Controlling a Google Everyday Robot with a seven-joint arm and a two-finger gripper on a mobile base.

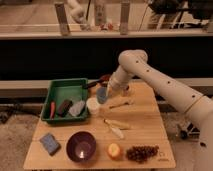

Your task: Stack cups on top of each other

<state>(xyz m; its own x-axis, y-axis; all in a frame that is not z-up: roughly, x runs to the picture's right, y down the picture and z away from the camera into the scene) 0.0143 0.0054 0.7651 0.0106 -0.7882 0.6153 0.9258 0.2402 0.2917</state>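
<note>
My gripper hangs from the white arm that reaches in from the right, over the back middle of the wooden table. It is shut on the light blue cup and holds it off the table. The cream-white cup stands upright just below and left of the blue cup, beside the green tray. The two cups are close, and the blue one is not inside the white one.
A green tray with small items sits at the back left. A reddish-brown bowl lies behind the gripper. At the front are a purple bowl, blue sponge, orange and grapes. A pale banana lies mid-table.
</note>
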